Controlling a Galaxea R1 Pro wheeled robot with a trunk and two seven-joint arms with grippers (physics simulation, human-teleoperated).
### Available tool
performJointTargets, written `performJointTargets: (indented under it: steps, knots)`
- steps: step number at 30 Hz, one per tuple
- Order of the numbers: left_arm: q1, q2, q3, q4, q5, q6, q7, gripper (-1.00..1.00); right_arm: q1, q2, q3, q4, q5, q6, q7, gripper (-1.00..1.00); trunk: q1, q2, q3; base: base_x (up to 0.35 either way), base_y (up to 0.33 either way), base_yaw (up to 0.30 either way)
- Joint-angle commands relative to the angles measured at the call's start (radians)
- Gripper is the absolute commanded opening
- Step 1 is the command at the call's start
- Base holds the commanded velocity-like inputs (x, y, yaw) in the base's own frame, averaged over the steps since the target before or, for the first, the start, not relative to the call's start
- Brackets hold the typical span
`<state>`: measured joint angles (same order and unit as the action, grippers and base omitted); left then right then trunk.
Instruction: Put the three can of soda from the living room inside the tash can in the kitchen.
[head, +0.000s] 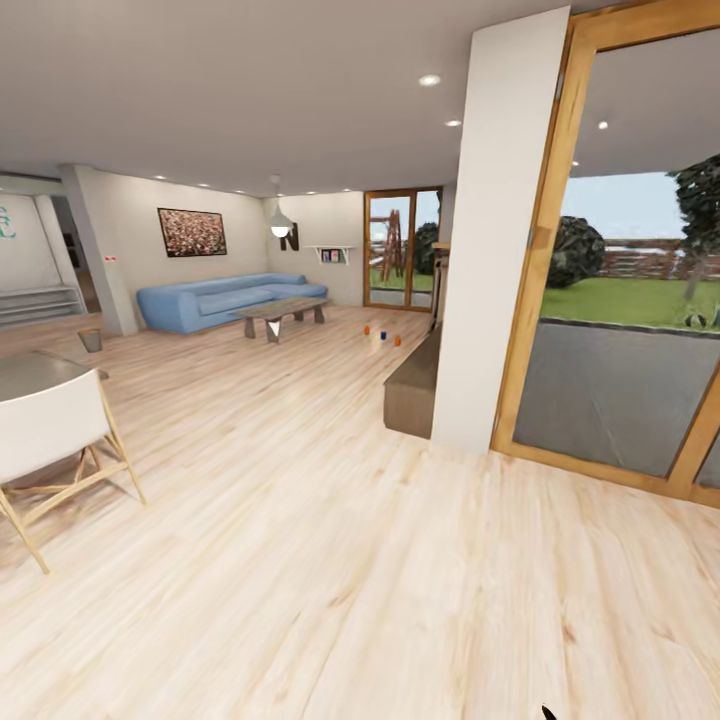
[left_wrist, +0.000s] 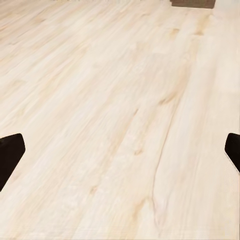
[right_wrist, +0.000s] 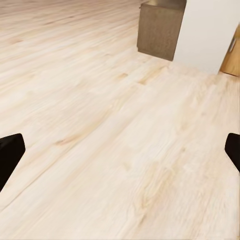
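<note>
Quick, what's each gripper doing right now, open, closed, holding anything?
Left gripper: open, fingers wide apart, nothing between them.
Right gripper: open, fingers wide apart, nothing held.

Cans of soda (head: 381, 336): small items set on the light wood floor (head: 330, 520) of the living room, far across it, between the low wooden coffee table (head: 283, 312) and the long dark cabinet (head: 413, 385). Two orange ones are made out, with a dark blue one between them; finer detail is too small to tell. They are grouped close together.

Trash can (head: 90, 340): small grey tapered bin, stood upright on the floor at the far left, beside the white pillar (head: 100, 255).
</note>
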<state>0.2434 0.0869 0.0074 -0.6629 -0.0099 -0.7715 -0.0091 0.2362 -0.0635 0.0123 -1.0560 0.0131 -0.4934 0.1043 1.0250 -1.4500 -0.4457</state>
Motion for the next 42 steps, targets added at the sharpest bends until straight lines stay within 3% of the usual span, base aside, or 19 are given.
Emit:
performJointTargets:
  steps: [1,26,42]
  knots:
    - [0.0,0.0,0.0,0.0,0.0,0.0,0.0,1.0,0.0,0.0,0.0,0.0,0.0,0.0,0.0,1.0,0.0,0.0,0.0,0.263,-0.213,0.0]
    - [0.0,0.0,-0.001,0.002,-0.001,0.0,0.0,1.0,0.0,0.0,0.0,0.002,-0.001,0.001,0.0,1.0,0.0,0.0,0.0,0.265,-0.204,0.003]
    - [-0.001,0.0,0.0,0.002,-0.001,0.001,0.0,1.0,0.0,0.01,0.01,0.016,0.0,0.0,-0.002,1.0,0.0,0.0,0.001,0.273,-0.104,0.187]
